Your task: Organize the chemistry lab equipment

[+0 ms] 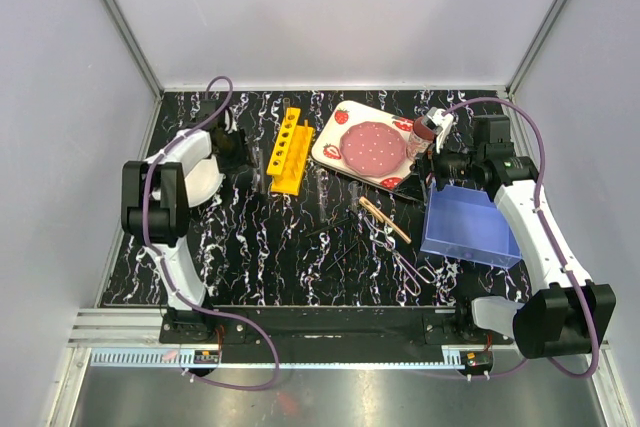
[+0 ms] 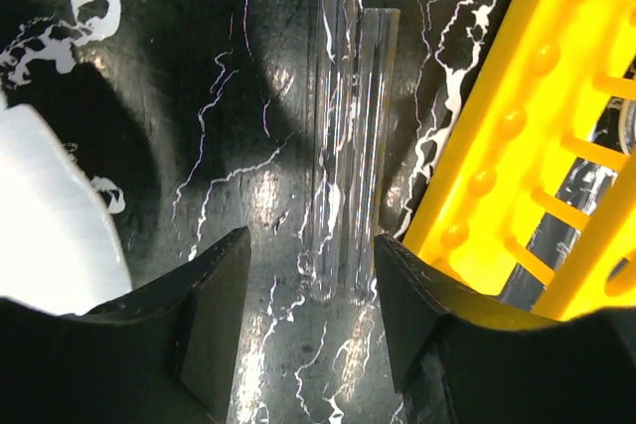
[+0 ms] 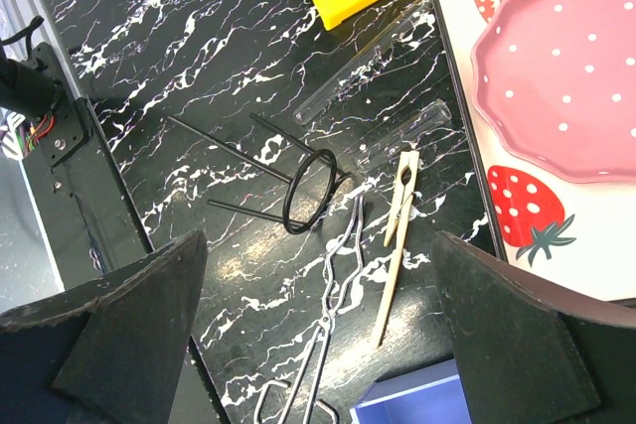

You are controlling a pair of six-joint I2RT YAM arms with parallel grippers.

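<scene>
Two clear glass tubes (image 2: 353, 146) lie side by side between the spread fingers of the left gripper (image 2: 310, 285), just beside the yellow holed rack (image 2: 517, 126); only the left wrist view shows them plainly. Rightwards, the right gripper (image 3: 318, 265) hangs released above two more tubes (image 3: 358, 67), thin black rods (image 3: 224, 144), one silvery forceps (image 3: 333, 290) and one wooden clamp (image 3: 397, 225).

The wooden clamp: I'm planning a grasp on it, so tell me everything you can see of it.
The tan wooden clamp looks like a long clothespin: two slim pale arms, one longer, joined near one end. It lies flat on the black marbled table, between the strawberry tray and the silvery forceps, apart from both. A glass tube ends close to its joined end. Nothing grips it.
</scene>
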